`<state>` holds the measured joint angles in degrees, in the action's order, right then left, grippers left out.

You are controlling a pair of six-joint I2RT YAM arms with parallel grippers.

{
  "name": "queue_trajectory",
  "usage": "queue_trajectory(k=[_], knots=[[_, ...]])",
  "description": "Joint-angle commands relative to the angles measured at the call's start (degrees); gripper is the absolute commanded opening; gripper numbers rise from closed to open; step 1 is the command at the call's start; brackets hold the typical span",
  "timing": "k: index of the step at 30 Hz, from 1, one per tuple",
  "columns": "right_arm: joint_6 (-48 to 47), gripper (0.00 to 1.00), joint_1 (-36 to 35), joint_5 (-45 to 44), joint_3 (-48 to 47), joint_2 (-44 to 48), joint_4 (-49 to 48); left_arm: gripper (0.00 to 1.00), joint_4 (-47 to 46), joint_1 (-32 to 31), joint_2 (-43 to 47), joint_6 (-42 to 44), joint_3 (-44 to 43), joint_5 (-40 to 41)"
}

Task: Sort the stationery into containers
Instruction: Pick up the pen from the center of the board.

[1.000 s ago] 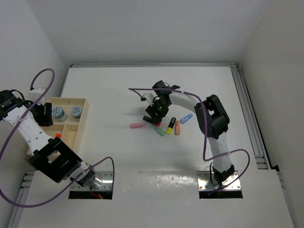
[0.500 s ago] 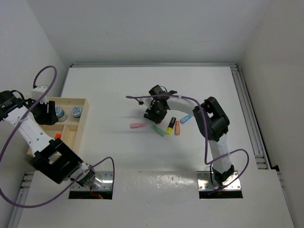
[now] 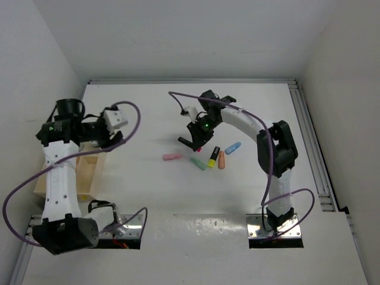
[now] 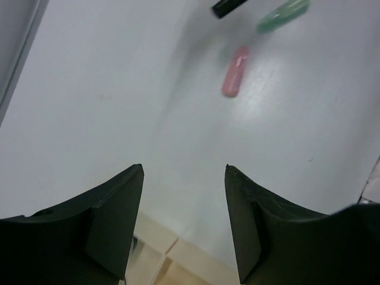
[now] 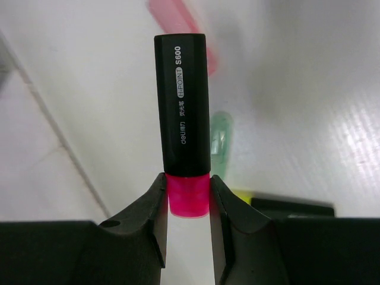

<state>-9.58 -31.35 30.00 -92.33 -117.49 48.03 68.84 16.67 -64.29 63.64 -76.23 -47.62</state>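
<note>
My right gripper point(image 3: 194, 141) point(image 5: 187, 178) is shut on the pink cap of a black pink-ended highlighter point(image 5: 181, 113) and holds it above the table, over the back of the loose pile. On the table lie a pink stub point(image 3: 172, 157) point(image 4: 236, 72), a green stub point(image 3: 199, 163) point(image 5: 221, 139), a yellow-ended highlighter point(image 3: 212, 156), a salmon stub point(image 3: 221, 160) and a blue stub point(image 3: 233, 148). My left gripper point(image 3: 110, 140) point(image 4: 184, 169) is open and empty over the right edge of the wooden tray point(image 3: 89, 169) point(image 4: 178, 261). The rolls are hidden by the left arm.
The left arm and its purple cable cover most of the tray. A metal rail point(image 3: 309, 136) runs along the table's right edge. White walls close the back and both sides.
My left arm has swung from the tray's far left to its right edge, with the gripper now pointing at the table's middle. My right gripper has lifted the pink-ended highlighter from the pile.
</note>
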Motion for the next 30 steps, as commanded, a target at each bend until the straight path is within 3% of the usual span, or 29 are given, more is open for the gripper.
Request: queue_trajectory(k=[1,6,14,22,30], knots=[[5.97,0.01,0.94,12.01,-0.84,5.86,4.62,0.63,-6.07,-9.78,2.41,-3.23,3.62,1.64],[8.44,0.01,1.38,15.96,4.34,9.91,4.61,0.58,-12.84,-29.27,1.72,-10.19,5.83,8.14],[9.06,0.01,1.47,20.10,9.10,14.39,4.79,0.59,-18.81,-44.59,-2.24,-8.44,3.28,14.20],[9.14,0.01,1.56,23.79,9.72,16.07,4.62,0.61,-22.42,-55.06,-5.93,-7.21,2.92,18.52],[8.45,0.00,1.21,27.30,8.14,15.71,6.54,0.66,-27.95,-59.99,-7.43,-6.59,5.29,23.96]])
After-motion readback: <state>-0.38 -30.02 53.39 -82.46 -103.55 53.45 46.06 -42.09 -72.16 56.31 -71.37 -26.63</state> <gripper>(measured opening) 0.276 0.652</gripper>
